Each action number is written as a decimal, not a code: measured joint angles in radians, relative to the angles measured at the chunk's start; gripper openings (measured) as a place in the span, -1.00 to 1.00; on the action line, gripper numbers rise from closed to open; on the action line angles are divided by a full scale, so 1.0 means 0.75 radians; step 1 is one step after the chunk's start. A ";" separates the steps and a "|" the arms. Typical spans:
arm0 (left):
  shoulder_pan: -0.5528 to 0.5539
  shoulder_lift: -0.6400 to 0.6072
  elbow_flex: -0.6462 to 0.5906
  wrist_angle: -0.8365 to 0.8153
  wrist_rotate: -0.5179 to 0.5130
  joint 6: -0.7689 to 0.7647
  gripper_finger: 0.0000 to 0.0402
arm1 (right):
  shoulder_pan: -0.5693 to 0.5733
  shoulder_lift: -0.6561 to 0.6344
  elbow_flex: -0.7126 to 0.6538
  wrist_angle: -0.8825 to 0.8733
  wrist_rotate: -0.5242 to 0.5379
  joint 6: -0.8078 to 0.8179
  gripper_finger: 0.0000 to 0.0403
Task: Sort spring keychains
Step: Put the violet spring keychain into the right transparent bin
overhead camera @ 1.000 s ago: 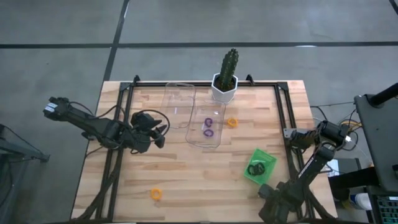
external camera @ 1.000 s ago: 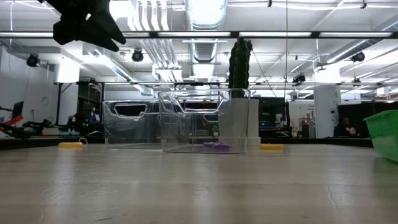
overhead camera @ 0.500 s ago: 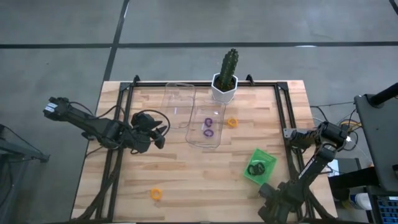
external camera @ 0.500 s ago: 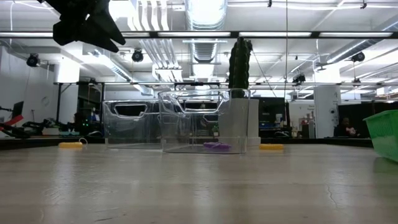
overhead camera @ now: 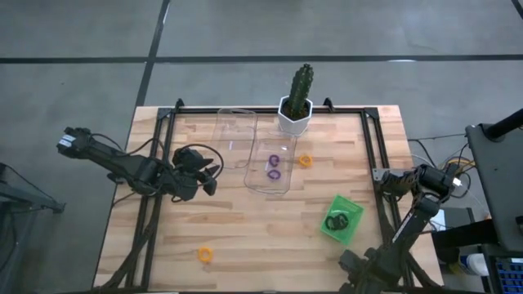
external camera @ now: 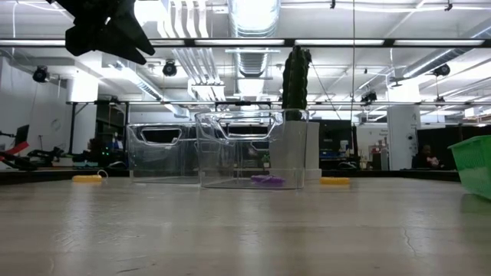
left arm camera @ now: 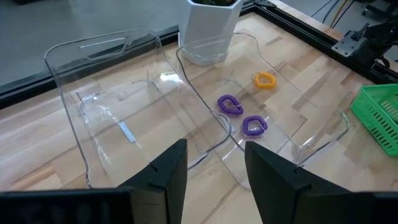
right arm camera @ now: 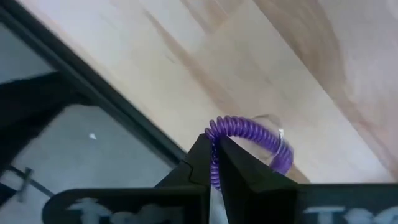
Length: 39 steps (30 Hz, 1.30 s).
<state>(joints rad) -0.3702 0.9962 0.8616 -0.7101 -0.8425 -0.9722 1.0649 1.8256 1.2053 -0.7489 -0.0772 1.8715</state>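
Nearest the front edge of the wooden worktop (overhead camera: 245, 229) lies a lone orange keychain (overhead camera: 204, 255), well apart from everything else. Farther back and toward the right side sits the green square tray (overhead camera: 353, 214), tilted relative to the planks, with the black keychains (overhead camera: 336, 220) coiled inside it. At the front edge of the worktop, right of centre, the right claw (right arm camera: 215, 163) is pinched tight on a purple keychain (right arm camera: 249, 135), whose coil arches up from between the two dark fingers (the wrist view shows it above the worktop's edge, beside the black frame rail). On the left side, the left claw (left arm camera: 214, 165) hangs above the worktop with its fingers partly open and nothing between them, facing the clear trays. The nearer clear tray (overhead camera: 283, 184) holds two purple keychains (overhead camera: 273, 167), one just behind the other. Just beside that tray's right wall, on the bare wood, rests a second orange keychain (overhead camera: 305, 161). The other clear tray (overhead camera: 235, 124) stands to the left and slightly farther back, touching or nearly touching the first; nothing shows inside it. At the far edge stands a cactus (overhead camera: 301, 85) in a white pot (overhead camera: 292, 119), close behind the trays.
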 joint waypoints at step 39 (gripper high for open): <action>0.001 0.000 0.000 -0.003 -0.156 0.356 -0.24 | -0.963 -0.069 0.563 -0.042 0.934 -1.398 -0.94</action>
<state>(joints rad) -0.3698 0.9962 0.8616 -0.7120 -0.9594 -0.7051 0.3424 1.7737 1.6276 -0.7802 0.6232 0.8228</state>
